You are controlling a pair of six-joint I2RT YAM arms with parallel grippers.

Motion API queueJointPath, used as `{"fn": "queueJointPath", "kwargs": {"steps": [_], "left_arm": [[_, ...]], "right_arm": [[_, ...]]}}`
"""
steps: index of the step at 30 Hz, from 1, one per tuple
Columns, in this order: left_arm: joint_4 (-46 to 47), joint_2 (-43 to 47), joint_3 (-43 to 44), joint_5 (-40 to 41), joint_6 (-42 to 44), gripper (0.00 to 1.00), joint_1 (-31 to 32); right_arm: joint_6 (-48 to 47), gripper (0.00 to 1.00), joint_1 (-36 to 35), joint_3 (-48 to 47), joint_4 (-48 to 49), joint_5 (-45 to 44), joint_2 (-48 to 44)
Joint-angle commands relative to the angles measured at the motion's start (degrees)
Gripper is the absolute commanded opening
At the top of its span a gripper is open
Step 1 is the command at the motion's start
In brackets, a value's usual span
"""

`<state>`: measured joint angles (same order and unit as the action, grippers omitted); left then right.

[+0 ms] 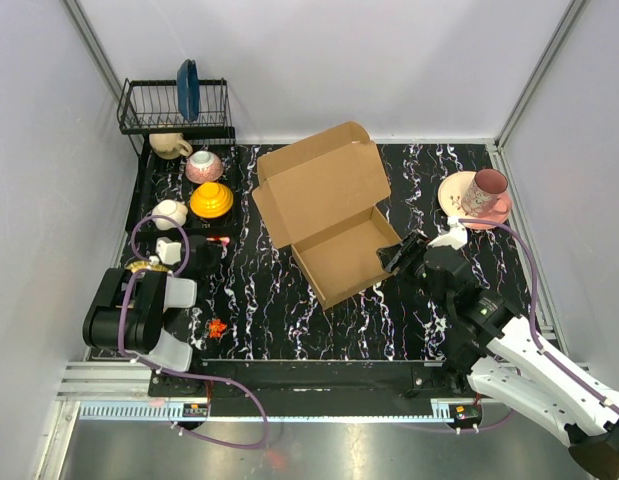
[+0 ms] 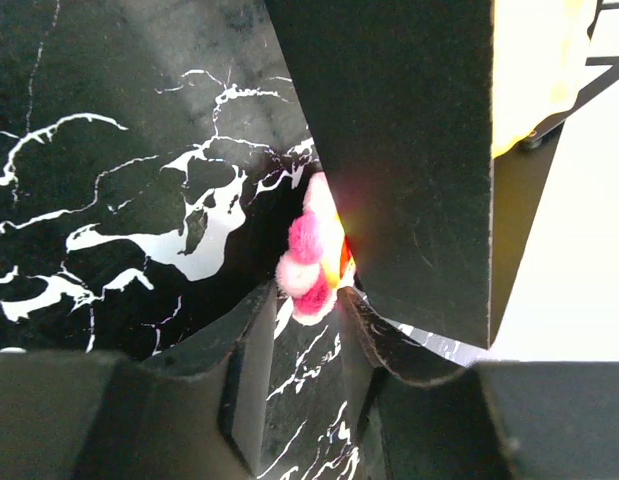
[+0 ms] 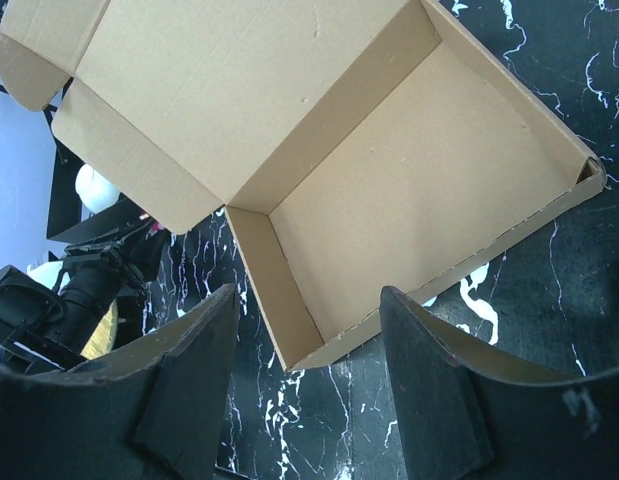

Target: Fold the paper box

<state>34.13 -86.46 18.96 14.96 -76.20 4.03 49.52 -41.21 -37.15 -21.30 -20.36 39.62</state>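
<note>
The paper box [image 1: 324, 215] lies open on the black marbled table, a shallow brown cardboard tray with its lid flap spread toward the back left. My right gripper [image 1: 401, 255] hovers at the tray's near right side. In the right wrist view it [image 3: 309, 292] is open, and a corner of the box [image 3: 389, 190] lies just ahead of the wide gap. The left arm [image 1: 139, 310] is folded at the table's left, away from the box. My left gripper [image 2: 311, 292] shows a narrow gap with a small fuzzy thing in it.
A small pink-and-yellow fuzzy thing [image 2: 307, 250] lies between the left fingertips. At the back left stand a dish rack [image 1: 174, 105], a pink bowl [image 1: 203, 165], a yellow bowl [image 1: 210, 200] and cups. On a plate [image 1: 447, 192] at the right stands a pink cup [image 1: 486, 190].
</note>
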Motion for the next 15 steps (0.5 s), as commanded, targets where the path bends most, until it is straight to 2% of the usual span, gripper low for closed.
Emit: {"fn": "queueJointPath", "kwargs": {"steps": [1,5,8,12,15], "left_arm": [[4.1,-1.0,1.0,-0.1,0.9,0.31,-0.6],[4.9,-1.6,1.4,-0.2,1.1,0.27,-1.2],[5.0,-2.0,1.6,-0.3,1.3,0.19,-1.6],[6.0,-0.7,0.0,-1.2,1.6,0.00,-1.6],[4.5,4.1,-3.6,-2.6,2.2,0.00,-0.8]], "right_arm": [[-1.6,0.64,-0.3,-2.4,2.1,-1.8,0.6],[-1.8,0.65,-0.3,-2.1,2.1,-1.7,0.9],[-1.7,0.65,-0.4,-1.8,2.1,-1.6,0.7],[-1.5,0.64,-0.3,-1.3,2.1,-1.6,0.6],[-1.5,0.64,-0.4,-1.1,2.4,-1.5,0.5]]}}
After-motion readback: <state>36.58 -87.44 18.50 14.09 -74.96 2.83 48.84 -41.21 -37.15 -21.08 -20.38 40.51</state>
